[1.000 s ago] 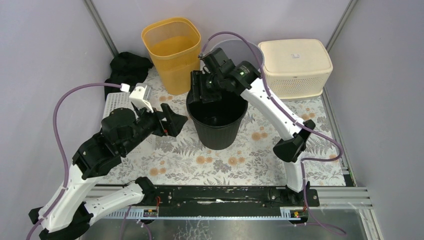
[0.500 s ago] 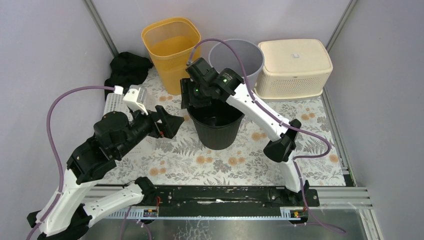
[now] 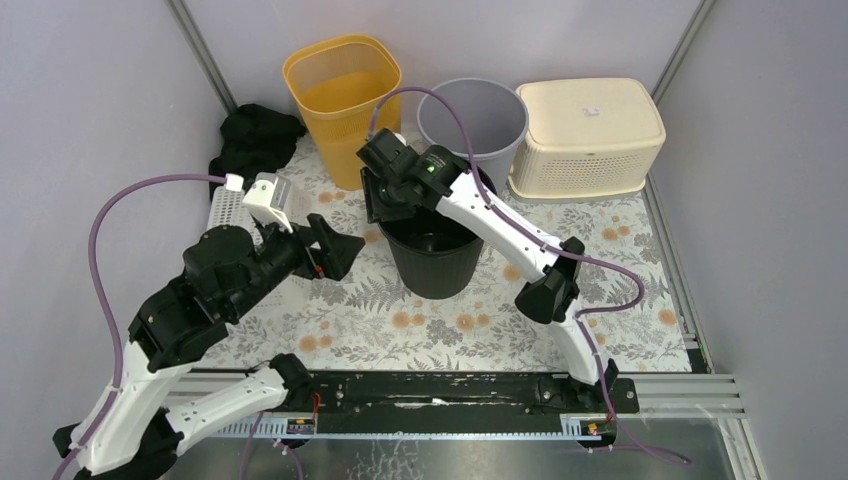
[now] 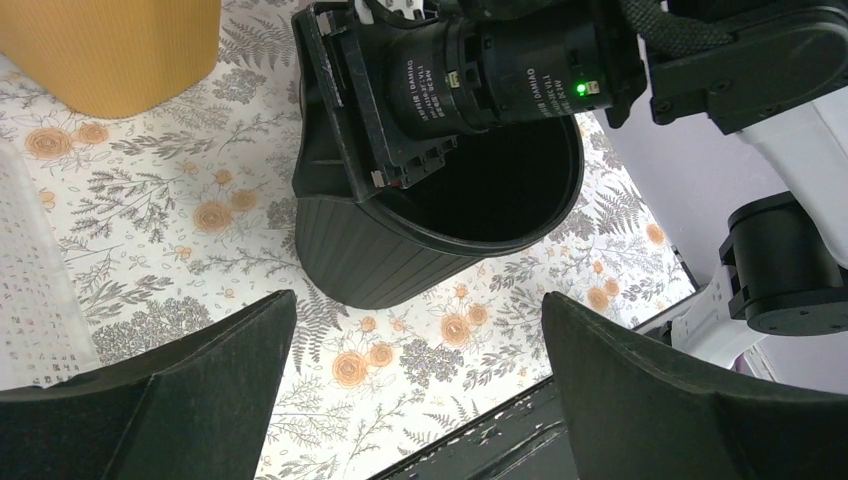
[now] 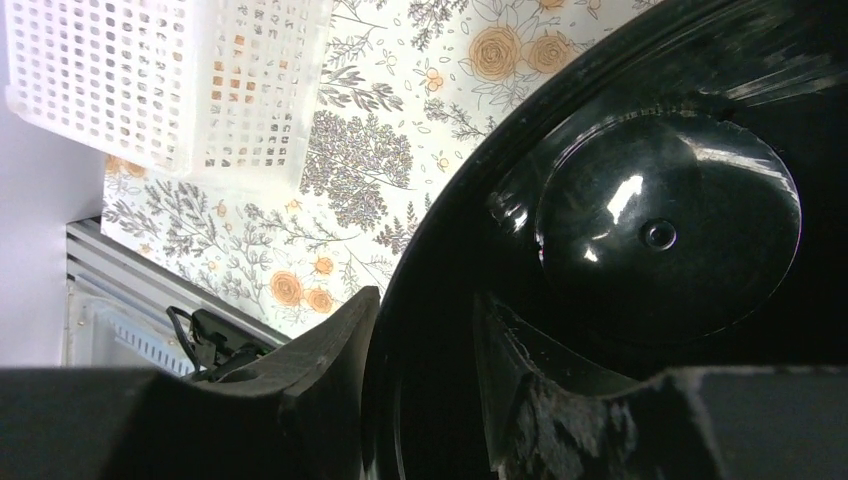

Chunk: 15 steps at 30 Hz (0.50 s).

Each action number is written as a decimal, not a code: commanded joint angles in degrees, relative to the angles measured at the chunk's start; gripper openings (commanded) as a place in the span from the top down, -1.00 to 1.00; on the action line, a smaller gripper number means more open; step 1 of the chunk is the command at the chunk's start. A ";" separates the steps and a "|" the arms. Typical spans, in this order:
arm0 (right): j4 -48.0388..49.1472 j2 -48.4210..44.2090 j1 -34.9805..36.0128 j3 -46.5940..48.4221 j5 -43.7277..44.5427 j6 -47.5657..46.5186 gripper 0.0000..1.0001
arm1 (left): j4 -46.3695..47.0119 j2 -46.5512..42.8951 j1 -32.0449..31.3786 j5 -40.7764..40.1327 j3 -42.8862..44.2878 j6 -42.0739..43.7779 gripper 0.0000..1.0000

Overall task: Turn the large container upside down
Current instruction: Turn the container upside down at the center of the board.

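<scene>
The large container, a black ribbed bin, stands upright and empty in the middle of the flowered mat. My right gripper reaches down over its left rim. In the right wrist view one finger lies against the outside of the wall and the other finger is inside the bin, with a dark gap left at the inner side. So the right gripper is open astride the rim. My left gripper hovers wide open just left of the bin, holding nothing.
A yellow bin, a grey bin and a cream perforated basket line the back. A black cloth and a white perforated tray lie at the left. The black base rail runs along the near edge.
My right gripper has slid left from above the bin's opening to its left rim and lowered, its jaws narrowing. The left arm has drifted slightly left, still wide open.
</scene>
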 commanded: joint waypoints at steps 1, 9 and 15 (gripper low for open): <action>-2.11 1.52 0.59 2.48 2.42 -0.90 0.10 | -0.91 -0.94 0.22 -1.17 1.03 0.89 -1.00; -3.36 0.21 0.70 1.73 1.99 -1.70 0.80 | -0.82 -0.53 0.23 -1.23 0.67 0.88 -1.00; -3.60 -3.14 0.69 1.60 0.32 -3.14 1.00 | -0.82 -0.21 0.21 -1.19 0.89 0.79 -1.00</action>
